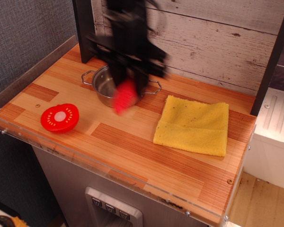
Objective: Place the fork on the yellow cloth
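My black gripper hangs blurred above the steel pot, shut on the fork. Only the fork's thick red handle shows, pointing down below the fingers and held in the air in front of the pot's right side. Its tines are hidden in the gripper. The yellow cloth lies flat on the wooden counter to the right of the gripper, with nothing on it.
A round red tomato-slice disc lies at the counter's front left. A dark post stands at the back left, another at the right edge. A whitewashed plank wall backs the counter. A clear rail runs along the front edge.
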You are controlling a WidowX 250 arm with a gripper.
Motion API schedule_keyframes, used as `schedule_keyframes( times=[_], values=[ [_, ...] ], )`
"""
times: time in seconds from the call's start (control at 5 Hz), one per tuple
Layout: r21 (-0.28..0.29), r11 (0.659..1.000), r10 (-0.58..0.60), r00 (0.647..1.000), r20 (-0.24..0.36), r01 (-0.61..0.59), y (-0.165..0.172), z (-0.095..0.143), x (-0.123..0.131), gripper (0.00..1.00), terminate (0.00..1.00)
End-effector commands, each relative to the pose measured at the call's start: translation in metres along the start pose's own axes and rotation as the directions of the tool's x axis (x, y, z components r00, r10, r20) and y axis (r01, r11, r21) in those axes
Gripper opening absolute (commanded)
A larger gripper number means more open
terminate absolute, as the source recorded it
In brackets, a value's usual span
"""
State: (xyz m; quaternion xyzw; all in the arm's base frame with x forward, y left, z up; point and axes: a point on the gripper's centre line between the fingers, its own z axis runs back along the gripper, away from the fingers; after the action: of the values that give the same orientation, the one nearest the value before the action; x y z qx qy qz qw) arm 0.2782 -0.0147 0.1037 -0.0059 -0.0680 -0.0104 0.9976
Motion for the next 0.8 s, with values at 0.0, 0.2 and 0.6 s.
schedule_keyframes(
  times=[0.0,0.2,0.6],
  values=[
    [-0.001,0.996,-0.087,0.994,0.067,0.087,-0.05,-0.022,0.021,0.0,0.0],
    [-0.008,0.989,-0.148,0.986,0.076,0.149,-0.053,-0.037,0.033,0.0,0.0],
    [-0.009,0.983,-0.181,0.982,0.062,0.182,-0.051,-0.06,0.044,0.0,0.0]
  ],
)
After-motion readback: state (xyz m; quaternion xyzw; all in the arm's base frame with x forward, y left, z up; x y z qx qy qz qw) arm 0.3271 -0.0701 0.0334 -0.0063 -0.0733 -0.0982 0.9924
